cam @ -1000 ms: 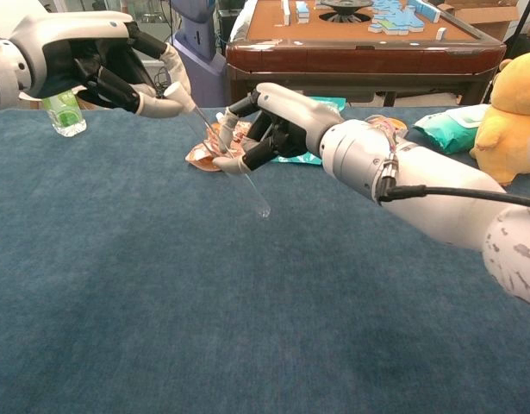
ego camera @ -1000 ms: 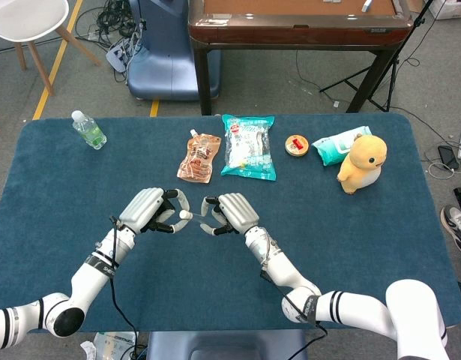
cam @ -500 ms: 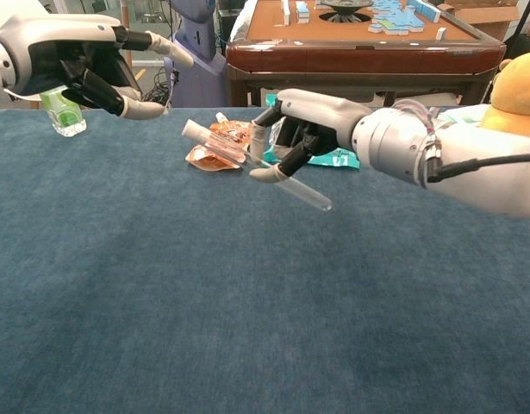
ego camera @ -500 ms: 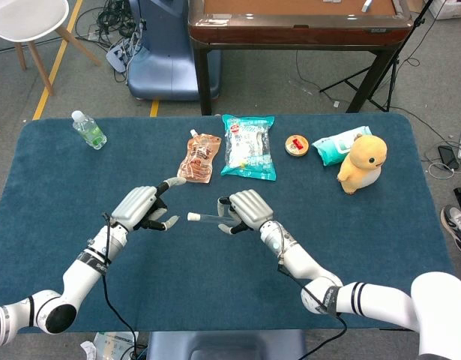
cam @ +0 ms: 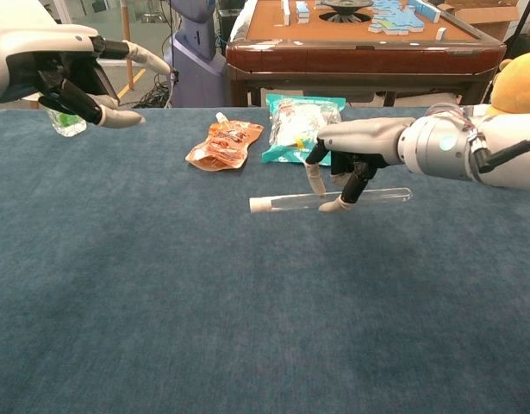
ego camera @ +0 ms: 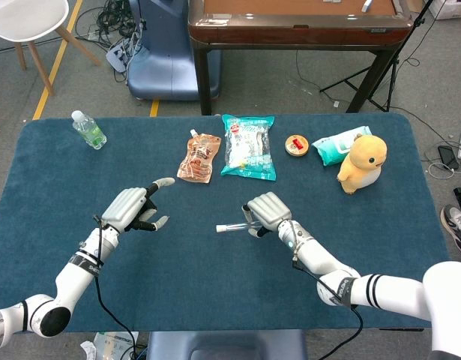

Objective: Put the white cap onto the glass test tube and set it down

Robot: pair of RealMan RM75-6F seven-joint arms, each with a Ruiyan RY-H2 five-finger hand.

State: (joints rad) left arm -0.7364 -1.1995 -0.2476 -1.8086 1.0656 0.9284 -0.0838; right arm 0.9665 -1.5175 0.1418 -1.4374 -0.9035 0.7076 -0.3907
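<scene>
Within right hand — capped glass test tube

Blue table: bottle, pouch, snack bag, plush.

No text can be read. The teal snack bag and the orange pouch, both on the far side of the right hand, carry print too small and blurred to make out.
</scene>
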